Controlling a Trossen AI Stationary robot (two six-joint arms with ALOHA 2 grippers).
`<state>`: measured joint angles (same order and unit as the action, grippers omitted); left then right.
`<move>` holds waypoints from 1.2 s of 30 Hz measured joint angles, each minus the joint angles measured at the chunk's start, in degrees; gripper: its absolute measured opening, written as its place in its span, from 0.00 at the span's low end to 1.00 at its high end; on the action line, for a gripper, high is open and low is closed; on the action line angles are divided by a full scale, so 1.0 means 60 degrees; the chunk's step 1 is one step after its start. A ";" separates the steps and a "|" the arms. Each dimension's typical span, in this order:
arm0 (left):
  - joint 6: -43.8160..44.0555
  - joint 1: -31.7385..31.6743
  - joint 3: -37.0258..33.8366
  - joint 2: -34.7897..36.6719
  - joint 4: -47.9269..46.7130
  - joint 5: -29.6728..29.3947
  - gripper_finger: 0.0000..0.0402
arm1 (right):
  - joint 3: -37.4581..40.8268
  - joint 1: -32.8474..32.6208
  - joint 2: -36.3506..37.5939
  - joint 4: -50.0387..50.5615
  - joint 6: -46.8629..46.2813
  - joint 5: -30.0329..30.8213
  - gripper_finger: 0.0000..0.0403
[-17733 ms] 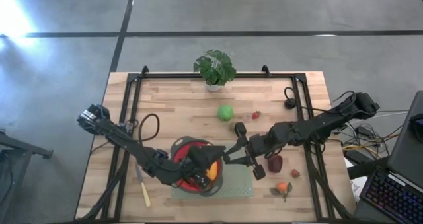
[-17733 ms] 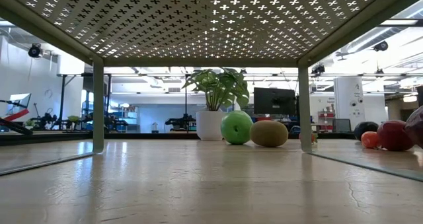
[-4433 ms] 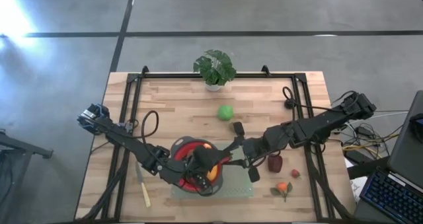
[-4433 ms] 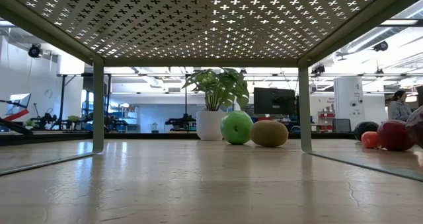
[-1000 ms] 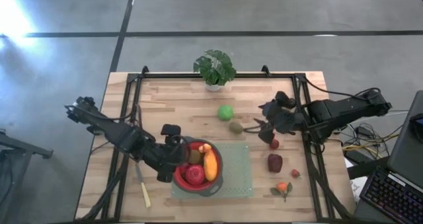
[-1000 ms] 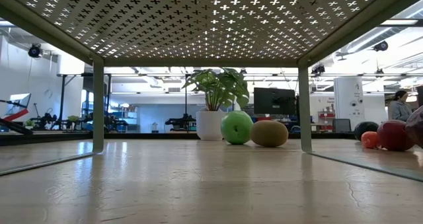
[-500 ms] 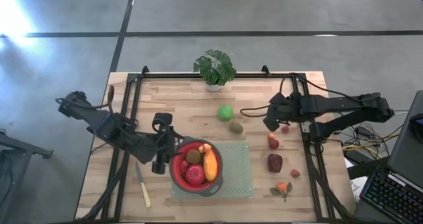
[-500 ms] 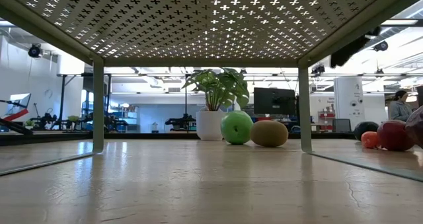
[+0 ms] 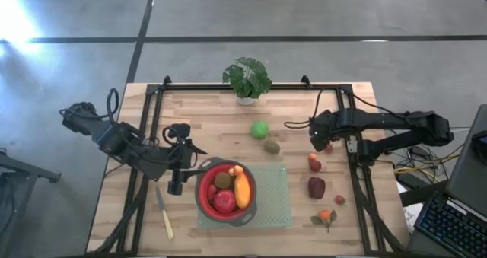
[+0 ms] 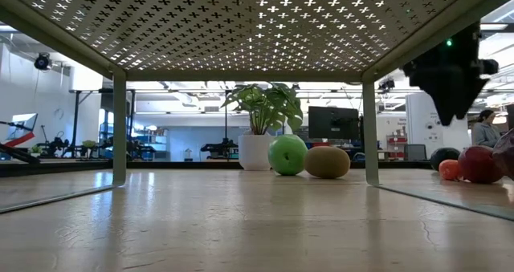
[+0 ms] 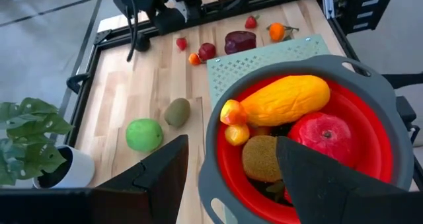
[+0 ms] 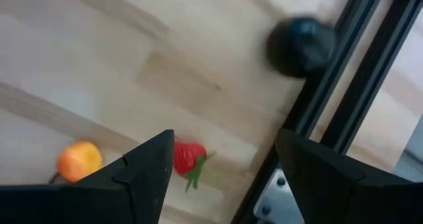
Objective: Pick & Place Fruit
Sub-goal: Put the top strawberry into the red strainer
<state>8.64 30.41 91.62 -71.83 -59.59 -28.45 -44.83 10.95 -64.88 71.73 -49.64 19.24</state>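
Left gripper: I see its jaws standing apart with nothing between them, just beside the bowl's rim, on the side away from the mat's bare part.
Right gripper: jaws apart and empty, above the worktop near its right rail.
Bowl: one, red inside with a grey rim, just beyond my left gripper's fingers in the left wrist view, on a green mat.
In the bowl: I count one orange piece, one apple, one kiwi, a smaller red piece and two tiny ones at the orange piece's end.
Orange piece, axis: long axis lies across the bowl, running sideways along its far side in the left wrist view, its narrow end by the tiny ones.
Loose by my right gripper: one strawberry directly under the jaws, its green leaf end pointing toward the rail; one tiny orange just beside the left finger; one black knob well ahead by the rail.
Loose between the grippers: one green ball and a second kiwi, close together.
Loose nearer the front edge from my right gripper: one dark-red lump, a small red piece, another tiny red one, one orange with leaves.
Plant: one, at the worktop's far edge.
Knife: one, near my left gripper, long axis toward the front edge.
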 joint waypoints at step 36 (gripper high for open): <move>0.0058 -0.0001 -0.0004 -0.0047 -0.0007 0.0007 0.58 | 0.3165 0.0100 -0.0036 -0.3478 -0.1444 -0.1667 0.66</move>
<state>8.99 30.41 91.59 -72.12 -59.63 -28.40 -25.84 11.55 -65.10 50.86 -58.31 9.24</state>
